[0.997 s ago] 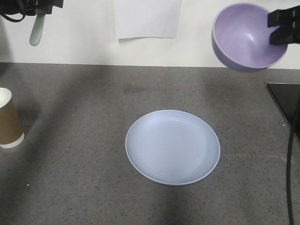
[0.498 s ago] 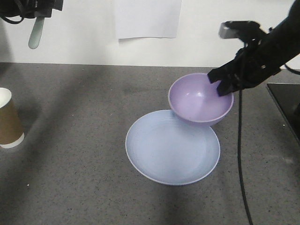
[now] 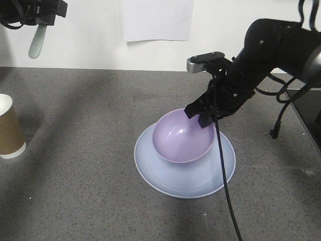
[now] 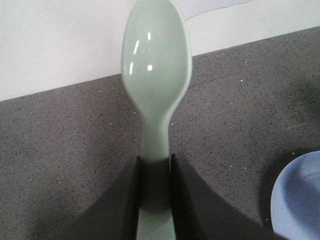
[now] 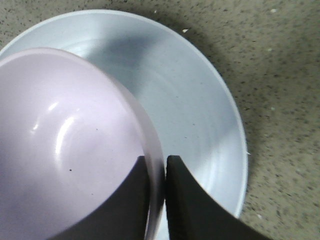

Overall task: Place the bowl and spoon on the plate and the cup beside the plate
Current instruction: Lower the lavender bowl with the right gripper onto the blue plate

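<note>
The right arm (image 3: pixel 281 42) is glossy black, built of bulky rounded links, with a small silver-grey box (image 3: pixel 205 63) mounted at its wrist and thin black cables (image 3: pixel 224 175) trailing off it. The right gripper (image 5: pixel 156 161) and left gripper (image 4: pixel 155 162) have matte dark-grey fingers (image 5: pixel 190 205) with curved inner edges.

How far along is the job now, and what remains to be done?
Nothing is fully done yet. In hand: the right gripper pinches the rim of the bowl, which is on or just above the plate; the left gripper holds the spoon in the air. Left: release the bowl, place the spoon on the plate, and bring the cup, standing far to the left, beside the plate.
</note>
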